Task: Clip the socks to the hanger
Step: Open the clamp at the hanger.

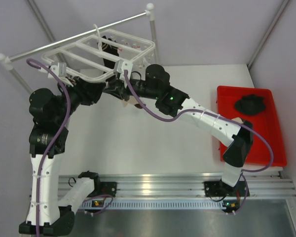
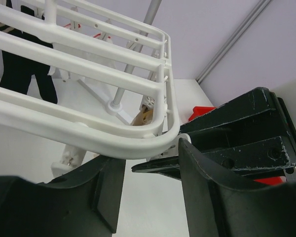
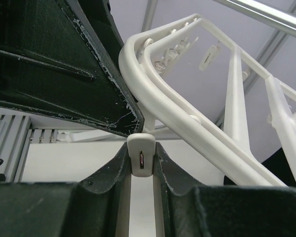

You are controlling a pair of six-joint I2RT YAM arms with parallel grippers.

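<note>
Two arms reach up and meet under the near right corner of the hanger [image 1: 89,76], a white frame of parallel crossbars that hangs from the grey rail [image 1: 128,20] above the back of the tabletop [image 1: 138,148].

The right gripper [image 3: 141,148] is clenched on one white clip [image 3: 140,158]; the clip stands upright, pinched from both sides between the two black fingers, just below the curved rim of the frame.

The left gripper [image 2: 149,155] is released; its jaws stand apart with a bare gap between them, and the rounded corner of the rim crosses just past the fingertips; whether they touch it I cannot tell. In its wrist view the black body of the other gripper sits close on the right, almost against the same corner.

The cream sock [image 2: 142,118] shows only as a small brown and cream patch beyond the rim, hanging below the spot where the two grippers meet; what holds it cannot be told.

The black sock [image 1: 250,104] lies crumpled in the far end of the red tray [image 1: 259,148], well apart from the hanger, at the right side of the tabletop.

A dark cloth [image 2: 19,64] hangs under the far crossbars of the frame.
</note>
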